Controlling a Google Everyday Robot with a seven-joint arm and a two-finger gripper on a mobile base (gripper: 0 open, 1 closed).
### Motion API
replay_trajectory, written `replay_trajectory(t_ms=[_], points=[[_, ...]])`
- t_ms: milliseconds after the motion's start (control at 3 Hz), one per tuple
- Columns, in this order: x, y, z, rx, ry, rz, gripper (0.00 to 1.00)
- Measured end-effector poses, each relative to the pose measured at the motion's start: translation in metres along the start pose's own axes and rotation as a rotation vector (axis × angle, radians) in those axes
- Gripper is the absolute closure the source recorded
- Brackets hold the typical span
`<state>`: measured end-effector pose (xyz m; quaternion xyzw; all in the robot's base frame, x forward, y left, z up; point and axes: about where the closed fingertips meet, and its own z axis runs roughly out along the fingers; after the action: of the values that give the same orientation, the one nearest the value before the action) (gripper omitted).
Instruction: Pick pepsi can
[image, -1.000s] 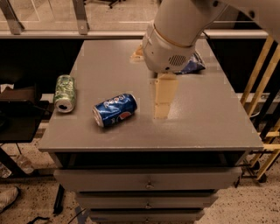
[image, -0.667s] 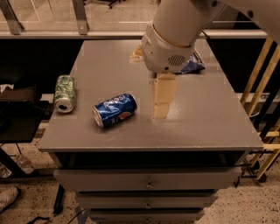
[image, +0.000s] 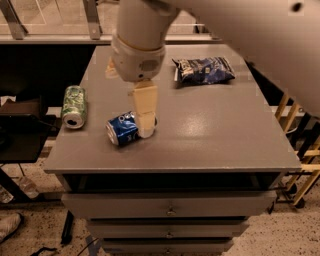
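Camera view: a grey cabinet is seen from above and in front, listed from near to far.
Drawers (image: 210, 206): flat grey fronts are stacked under the top, each fitted with a small knob.
Table top (image: 215, 135): a smooth, matte grey slab with a faint sheen is shown.
Pepsi can (image: 121, 130): a small blue metal cylinder with a silver end is laid on its side near the front left of the top, with its silver end turned toward the front left.
Gripper (image: 145, 128): a cream, blocky, tapering piece is pointed straight down at the right end of the pepsi can and overlaps it in view; its fingers are apart.
Green can (image: 74, 106): a green-and-white patterned cylinder is laid on its side at the left edge, well apart from the gripper.
Arm (image: 140, 45): a thick, rounded, off-white casing is held upright above the gripper.
Snack bag (image: 204, 70): a crinkled, glossy dark blue pouch is laid flat at the far right.
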<state>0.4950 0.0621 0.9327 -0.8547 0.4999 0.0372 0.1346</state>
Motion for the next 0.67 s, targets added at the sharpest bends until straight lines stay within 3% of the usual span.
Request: replay_trajectory(t_ms=[333, 667], points=[[-0.012, -0.026, 0.035, -0.055, -0.004, -0.084, 0.00], [-0.002, -0.029, 0.058, -0.077, -0.004, -0.094, 0.00]])
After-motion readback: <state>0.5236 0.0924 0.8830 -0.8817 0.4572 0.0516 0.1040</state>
